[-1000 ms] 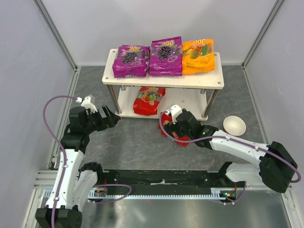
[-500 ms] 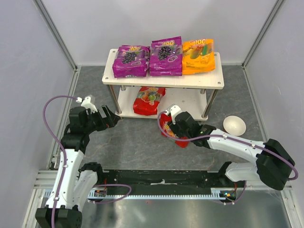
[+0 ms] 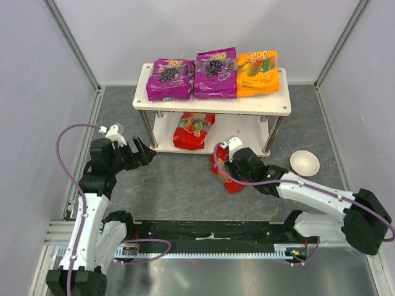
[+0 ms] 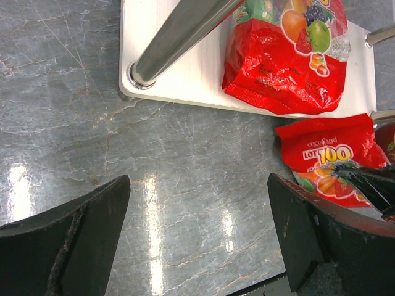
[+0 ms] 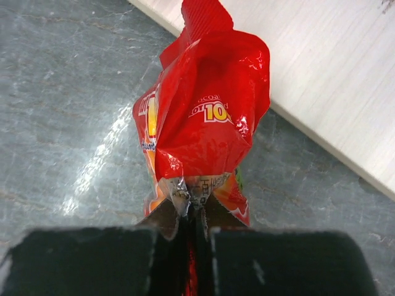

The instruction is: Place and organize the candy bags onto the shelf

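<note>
The shelf (image 3: 210, 106) stands at the back. Two purple candy bags (image 3: 170, 79) (image 3: 215, 73) and an orange one (image 3: 257, 73) lie side by side on its top board. A red bag (image 3: 194, 131) (image 4: 284, 61) rests on the lower board (image 4: 179, 92). On the floor just in front, my right gripper (image 3: 232, 164) (image 5: 196, 216) is shut on the middle of another red bag (image 3: 224, 175) (image 5: 210, 105) (image 4: 333, 160), which is bunched up ahead of the fingers. My left gripper (image 3: 145, 153) (image 4: 197, 240) is open with nothing in it, near the shelf's front left post (image 4: 179, 34).
A small white bowl (image 3: 304, 163) sits on the floor right of the shelf. Grey walls with metal frame posts enclose the floor on three sides. The lower board's right half shows bare wood (image 5: 321, 68).
The right gripper has gone from open to shut on the red bag's middle and shifted slightly right, crumpling the bag. The left arm has not moved.
</note>
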Controlling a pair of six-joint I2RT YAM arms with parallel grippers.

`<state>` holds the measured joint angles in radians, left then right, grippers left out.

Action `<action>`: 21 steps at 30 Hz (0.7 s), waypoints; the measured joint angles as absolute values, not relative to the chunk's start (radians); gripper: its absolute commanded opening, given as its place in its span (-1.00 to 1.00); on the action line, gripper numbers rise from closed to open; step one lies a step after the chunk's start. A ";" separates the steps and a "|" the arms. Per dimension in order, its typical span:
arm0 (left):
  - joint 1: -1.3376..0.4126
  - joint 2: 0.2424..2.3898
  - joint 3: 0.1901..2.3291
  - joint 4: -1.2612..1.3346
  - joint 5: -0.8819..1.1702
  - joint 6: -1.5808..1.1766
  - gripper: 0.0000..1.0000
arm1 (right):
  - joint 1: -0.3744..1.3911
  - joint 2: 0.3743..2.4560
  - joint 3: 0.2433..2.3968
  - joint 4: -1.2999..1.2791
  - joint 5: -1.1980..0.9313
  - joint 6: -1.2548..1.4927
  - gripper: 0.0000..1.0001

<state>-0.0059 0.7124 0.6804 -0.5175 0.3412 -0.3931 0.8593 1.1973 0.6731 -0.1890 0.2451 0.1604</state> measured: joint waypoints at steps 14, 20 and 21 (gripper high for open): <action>-0.006 0.718 0.680 -0.517 0.342 -0.393 0.99 | 0.800 0.807 0.504 -0.109 0.196 0.336 -1.00; -0.006 0.718 0.680 -0.516 0.342 -0.393 0.98 | 0.749 0.726 0.383 0.083 0.240 0.477 -1.00; -0.006 0.718 0.680 -0.516 0.342 -0.393 0.98 | 0.744 0.731 0.362 0.120 0.251 0.502 -1.00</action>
<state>-0.0059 0.7181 0.6804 -0.5159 0.3424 -0.3931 0.7441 0.7315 0.3618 0.1200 0.2512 0.5018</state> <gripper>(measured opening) 0.993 0.037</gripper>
